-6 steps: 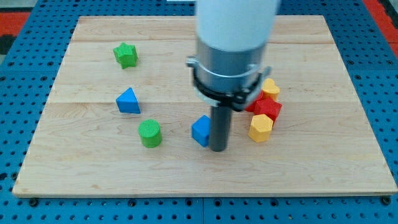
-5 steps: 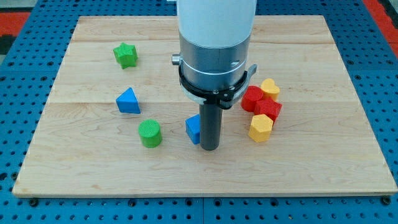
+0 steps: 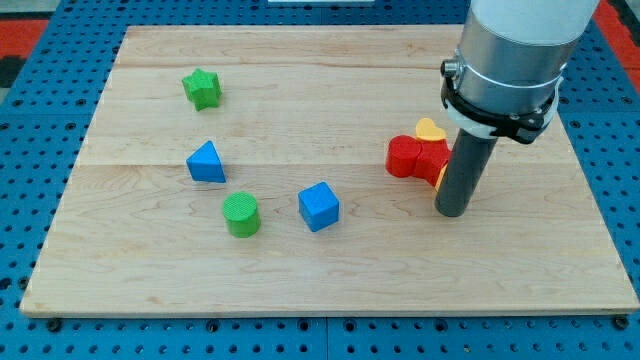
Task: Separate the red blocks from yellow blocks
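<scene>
My tip (image 3: 453,212) beside red blocks (image 3: 412,157)

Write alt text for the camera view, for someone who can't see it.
My tip rests on a wooden board at the view's right, against a tight cluster of red blocks and yellow blocks it partly hides. Further left sit a blue cube, green cylinder, blue triangular block and green star.
</scene>
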Controlling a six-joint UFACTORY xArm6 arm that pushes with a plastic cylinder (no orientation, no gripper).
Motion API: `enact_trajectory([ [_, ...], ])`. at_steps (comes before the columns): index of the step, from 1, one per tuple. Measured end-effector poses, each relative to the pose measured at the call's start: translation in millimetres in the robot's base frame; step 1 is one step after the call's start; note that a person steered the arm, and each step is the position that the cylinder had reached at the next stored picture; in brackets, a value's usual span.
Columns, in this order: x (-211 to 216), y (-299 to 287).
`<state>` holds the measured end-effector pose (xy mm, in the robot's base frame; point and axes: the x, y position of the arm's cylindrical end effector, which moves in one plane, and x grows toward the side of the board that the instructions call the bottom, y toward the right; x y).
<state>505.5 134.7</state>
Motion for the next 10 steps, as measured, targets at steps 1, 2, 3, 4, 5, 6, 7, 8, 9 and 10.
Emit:
enact_trajectory([
  [1, -8.6, 14.3],
  [2, -32.4, 26.9],
  [3, -72.0, 2.4],
  [4, -56.1, -27.9],
  [5, -34.9, -64.5],
  [6, -28.2, -41.6],
  [7, -20.9, 68.9],
  [8, -60.2, 5.6],
  [9, -62.5, -67.5],
  [10, -61.0, -55.2],
])
